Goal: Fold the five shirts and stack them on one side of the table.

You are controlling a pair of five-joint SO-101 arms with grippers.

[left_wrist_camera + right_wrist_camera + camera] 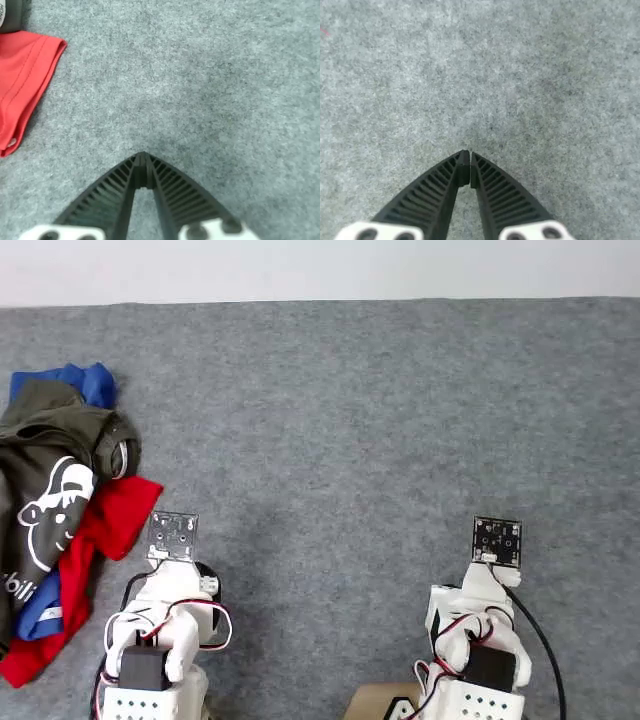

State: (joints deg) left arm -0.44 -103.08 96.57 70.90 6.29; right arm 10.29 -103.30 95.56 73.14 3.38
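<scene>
The left hand (144,159) and right hand (467,156) are pressed together, empty. We should spread the left, then pinch the red shirt (25,75) by its edge.

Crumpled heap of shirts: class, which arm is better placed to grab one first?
Probably left: the left gripper, shut, sits beside the red cloth shirt; the right gripper is over grey felt table, farther off.

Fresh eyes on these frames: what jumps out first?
A crumpled pile at the table's left edge: a dark shirt with white print on top, a red shirt and a blue shirt sticking out beneath. The left end effector and right end effector are both shut over bare grey table, the left one close to the red shirt.
</scene>
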